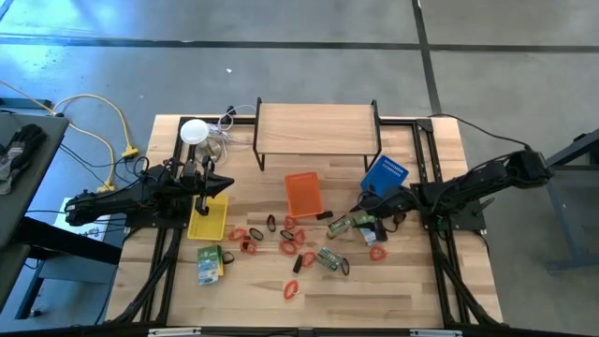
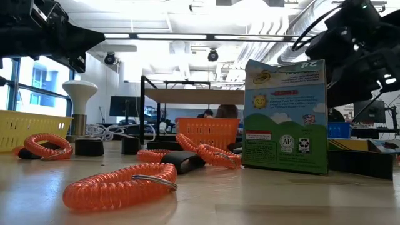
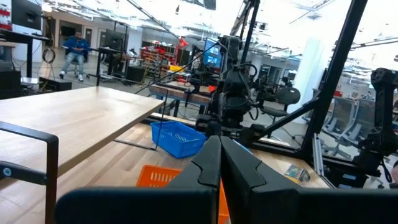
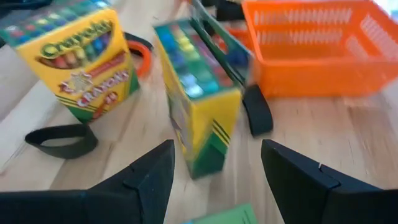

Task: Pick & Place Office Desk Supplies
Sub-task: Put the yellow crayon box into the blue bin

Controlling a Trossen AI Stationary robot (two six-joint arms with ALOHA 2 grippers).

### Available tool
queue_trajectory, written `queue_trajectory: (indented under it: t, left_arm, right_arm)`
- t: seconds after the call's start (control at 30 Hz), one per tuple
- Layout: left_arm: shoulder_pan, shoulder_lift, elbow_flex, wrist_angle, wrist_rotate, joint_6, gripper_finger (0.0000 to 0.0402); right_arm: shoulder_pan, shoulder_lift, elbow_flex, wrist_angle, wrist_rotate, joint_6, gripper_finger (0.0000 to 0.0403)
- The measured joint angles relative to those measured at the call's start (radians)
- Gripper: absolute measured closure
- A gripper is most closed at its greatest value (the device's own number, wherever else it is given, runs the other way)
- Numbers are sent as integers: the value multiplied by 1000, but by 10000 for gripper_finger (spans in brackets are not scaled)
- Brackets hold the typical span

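Note:
Green-and-yellow crayon boxes, orange coiled loops and small black clips lie scattered on the wooden table. My right gripper (image 1: pixel 382 222) (image 4: pixel 217 177) is open and low over the table. One crayon box (image 4: pixel 199 93) (image 1: pixel 363 223) lies just ahead of its fingertips, untouched. A second box (image 4: pixel 81 56) and a black clip (image 4: pixel 62 140) lie beside it. My left gripper (image 1: pixel 220 184) (image 3: pixel 221 165) is shut and empty, hovering over the far end of the yellow tray (image 1: pixel 208 220). An orange coil (image 2: pixel 122 184) and another crayon box (image 2: pixel 286 115) show close up in the low view.
An orange tray (image 1: pixel 304 194) sits mid-table and a blue basket (image 1: pixel 384 175) by the right arm. A wooden shelf (image 1: pixel 316 126) stands at the far edge, with a white lamp (image 1: pixel 194 132) and cables to its left. One more crayon box lies near the yellow tray.

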Motion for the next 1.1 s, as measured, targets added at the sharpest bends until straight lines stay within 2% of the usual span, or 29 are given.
queue_trajectory:
  t: [0.13,0.53,0.8,1.1]
  left_arm:
    - [0,0,0,0,0,-1,401]
    - [0,0,0,0,0,-1,401]
    - [0,0,0,0,0,-1,401]
    - [0,0,0,0,1,0,401]
  right_arm:
    - [25,0,0,38,43,-25,174]
    - [25,0,0,87,40,-107,174]
    - [-19,33,0,109,-38,-111,174]
    - [-45,163,0,271,-113,-147,174]
